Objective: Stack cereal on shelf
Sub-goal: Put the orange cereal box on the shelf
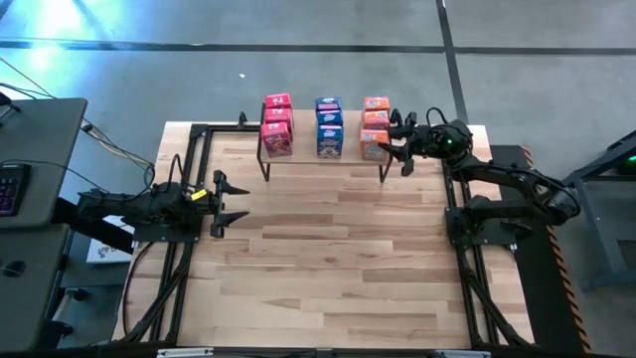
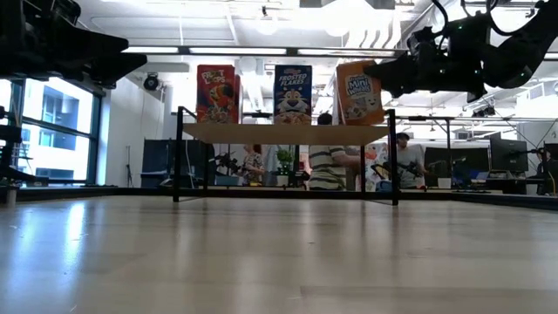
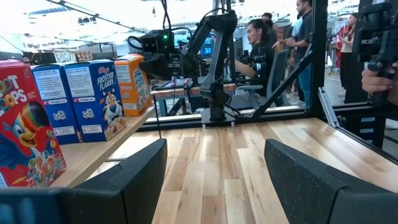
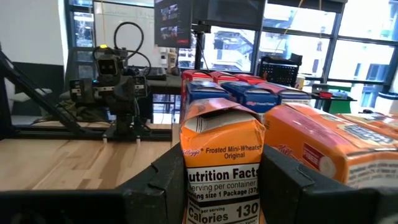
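Observation:
The shelf [image 1: 303, 141] [image 2: 283, 133] stands at the table's far edge. Cereal boxes stand on it in three rows: pink-red [image 1: 276, 125], blue [image 1: 329, 126] and orange [image 1: 376, 111]. My right gripper [image 1: 390, 142] [image 4: 224, 186] is at the shelf's right end. It is shut on the nearest orange box [image 1: 374, 147] [image 2: 359, 92]. My left gripper [image 1: 234, 199] [image 3: 214, 180] waits open over the table's left side, pointing level toward the right, with nothing between its fingers. My right gripper pinches the orange box between its two fingers, one on each broad face, beside the narrow nutrition-facts side [image 4: 193, 177]. The fingers come level from the table's right. The box stands slightly tilted at the shelf's right end; whether its bottom rests on the plank I cannot tell.
Black frame rails [image 1: 189, 249] [image 1: 467, 268] run along the table's left and right sides. Bare wooden tabletop [image 1: 328, 259] lies in front of the shelf. People sit and stand in the room behind [image 2: 327, 166].

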{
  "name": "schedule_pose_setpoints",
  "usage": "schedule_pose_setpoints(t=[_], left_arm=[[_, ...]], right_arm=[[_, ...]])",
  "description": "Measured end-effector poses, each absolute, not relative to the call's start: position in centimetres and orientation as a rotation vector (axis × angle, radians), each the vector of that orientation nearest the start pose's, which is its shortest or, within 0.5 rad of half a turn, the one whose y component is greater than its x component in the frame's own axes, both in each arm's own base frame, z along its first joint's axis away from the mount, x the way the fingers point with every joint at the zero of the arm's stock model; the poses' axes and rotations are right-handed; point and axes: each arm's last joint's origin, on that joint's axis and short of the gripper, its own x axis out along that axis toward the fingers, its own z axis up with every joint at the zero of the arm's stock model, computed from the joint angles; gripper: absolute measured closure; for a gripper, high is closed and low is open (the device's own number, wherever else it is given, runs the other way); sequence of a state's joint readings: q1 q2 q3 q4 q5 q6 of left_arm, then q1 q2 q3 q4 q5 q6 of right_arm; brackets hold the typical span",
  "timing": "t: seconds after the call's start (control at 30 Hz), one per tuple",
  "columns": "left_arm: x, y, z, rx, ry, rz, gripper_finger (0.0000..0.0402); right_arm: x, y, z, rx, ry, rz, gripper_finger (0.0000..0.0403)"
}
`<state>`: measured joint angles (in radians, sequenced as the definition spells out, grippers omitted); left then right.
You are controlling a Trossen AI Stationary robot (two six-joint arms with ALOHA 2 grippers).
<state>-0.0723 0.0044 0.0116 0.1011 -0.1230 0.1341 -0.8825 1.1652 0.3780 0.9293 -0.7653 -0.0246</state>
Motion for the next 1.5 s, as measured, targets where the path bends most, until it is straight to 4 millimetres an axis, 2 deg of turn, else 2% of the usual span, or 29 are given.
schedule_pose_setpoints(t=[0.93,1.5], left_arm=[[9.65,-0.35,17.69,0.123,-0.104,0.057,0.0140],[9.65,-0.35,17.69,0.123,-0.105,0.057,0.0140]], right_arm=[[15.48,-15.70,22.47,-0.086,-0.074,-0.125,0.0253],[15.34,-15.65,22.67,-0.084,-0.079,-0.138,0.0195]])
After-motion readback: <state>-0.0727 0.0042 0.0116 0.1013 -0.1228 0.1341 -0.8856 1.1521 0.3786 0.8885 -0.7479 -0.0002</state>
